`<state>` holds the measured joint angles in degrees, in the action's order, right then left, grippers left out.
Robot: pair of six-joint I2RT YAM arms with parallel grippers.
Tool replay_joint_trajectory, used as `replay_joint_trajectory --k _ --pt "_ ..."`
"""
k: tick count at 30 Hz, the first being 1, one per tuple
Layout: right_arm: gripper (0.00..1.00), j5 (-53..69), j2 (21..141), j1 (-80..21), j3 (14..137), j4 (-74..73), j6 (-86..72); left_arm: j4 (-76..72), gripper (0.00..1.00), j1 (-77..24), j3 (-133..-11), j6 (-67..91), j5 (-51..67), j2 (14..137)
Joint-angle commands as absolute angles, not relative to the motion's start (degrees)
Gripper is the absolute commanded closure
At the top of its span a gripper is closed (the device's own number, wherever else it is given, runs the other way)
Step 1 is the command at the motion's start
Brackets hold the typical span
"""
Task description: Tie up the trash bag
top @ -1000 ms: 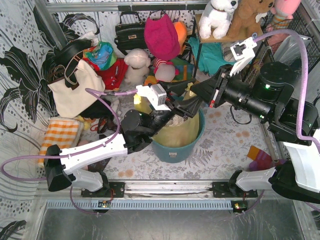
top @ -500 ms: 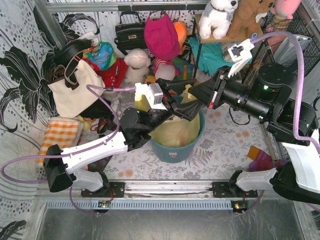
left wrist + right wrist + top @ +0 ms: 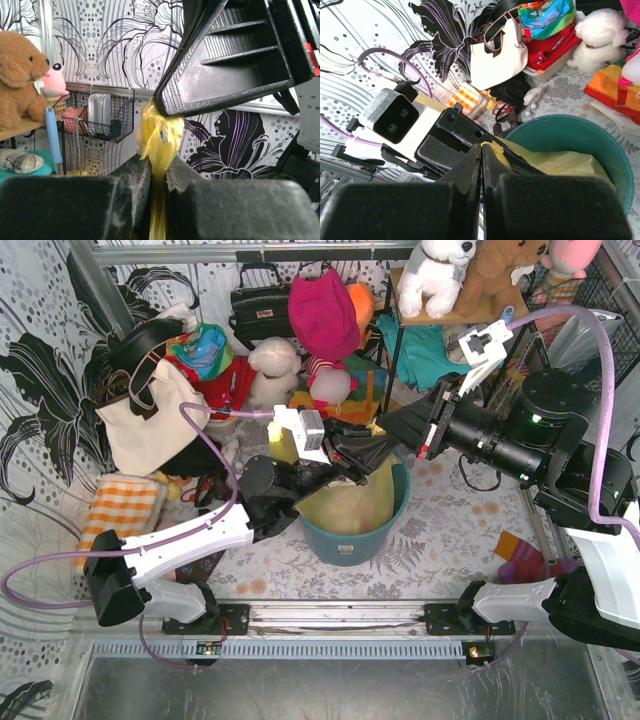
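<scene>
The trash bag (image 3: 350, 505) is thin yellow plastic lining a round teal bin (image 3: 350, 540). Its top is gathered into a twisted strand (image 3: 160, 132) stretched between both grippers above the bin's far rim. My left gripper (image 3: 362, 453) is shut on the lower end of that strand (image 3: 159, 167). My right gripper (image 3: 385, 428) is shut, with a tuft of the yellow plastic (image 3: 496, 148) pinched at its tip (image 3: 481, 150), just above the left one. In the left wrist view the right gripper's fingers (image 3: 225, 55) hang directly overhead.
A cream tote bag (image 3: 150, 425), a black handbag (image 3: 260, 305), plush toys (image 3: 275, 365) and an orange checkered cloth (image 3: 120, 510) crowd the back and left. A wire basket (image 3: 95, 117) hangs on the wall. Colourful cloth (image 3: 520, 555) lies at the right.
My left gripper has shut on the yellow strand after standing open. The right gripper stayed in place, and the left one sank slightly as it closed.
</scene>
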<state>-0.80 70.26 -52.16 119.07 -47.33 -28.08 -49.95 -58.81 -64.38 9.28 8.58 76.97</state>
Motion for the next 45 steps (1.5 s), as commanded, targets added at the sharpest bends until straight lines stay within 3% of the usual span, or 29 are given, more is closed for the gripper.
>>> replay_joint_trajectory --k 1,5,9,13,31,37,45 --pt "1.00 0.0 68.9 -52.4 117.7 -43.6 -28.8 -52.6 0.86 -58.6 -63.1 11.3 8.2 74.1" --pt "0.98 0.6 68.4 -52.4 116.7 -41.7 -28.0 -51.8 1.00 -58.6 -62.8 12.1 8.3 73.4" --pt "0.67 2.6 69.2 -52.5 117.8 -38.5 -25.8 -52.2 1.00 -58.6 -61.6 12.9 10.0 72.6" --pt "0.56 4.9 70.8 -52.5 119.3 -35.3 -22.6 -52.4 1.00 -58.6 -60.2 13.8 12.0 71.4" --pt "0.40 23.6 89.6 -51.4 136.8 -38.0 -11.6 -38.7 1.00 -58.8 -61.9 6.4 24.1 68.8" --pt "0.40 44.6 92.8 -37.5 135.5 -33.3 -26.4 -27.9 1.00 -58.8 -65.0 0.1 25.2 68.1" --pt "0.36 55.5 96.9 -35.9 136.6 -29.7 -31.8 -20.4 1.00 -58.8 -67.0 -4.2 25.8 68.0"
